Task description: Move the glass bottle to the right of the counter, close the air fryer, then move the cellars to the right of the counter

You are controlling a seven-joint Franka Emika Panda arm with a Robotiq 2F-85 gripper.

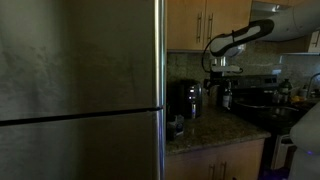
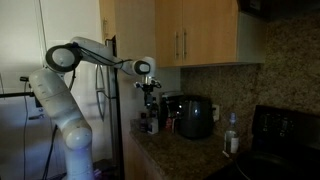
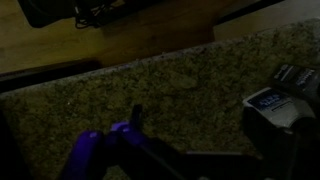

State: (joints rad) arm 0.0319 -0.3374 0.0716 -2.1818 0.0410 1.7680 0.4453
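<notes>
**Entry: glass bottle, approach and grasp**

- **Gripper** [image 2: 150, 92]: It hangs over the near end of the counter [image 2: 190, 150], pointing down. No view resolves the jaws, so we cannot tell whether they stand spread or closed.
- **Glass bottle** [image 2: 151, 118]: We take it to be the dim, dark upright form at six o'clock from the gripper and apart from it. The air fryer [image 2: 195, 116] stands just beside it at three o'clock.
- **Cellars**: We take them to be the two small items, one dark and one white, below the gripper and left of the air fryer.
- **Step in hand (our judgement)**: This is the first of three steps, reaching for the bottle.
- **Handling notes**:
  - We would confirm the jaws are spread before descending.
  - We would come straight down, centred on the bottle.
  - We would close on the body rather than the neck.
  - We would lift it upright and well clear of the air fryer before any sideways travel, since glass on granite forgives little.
</notes>
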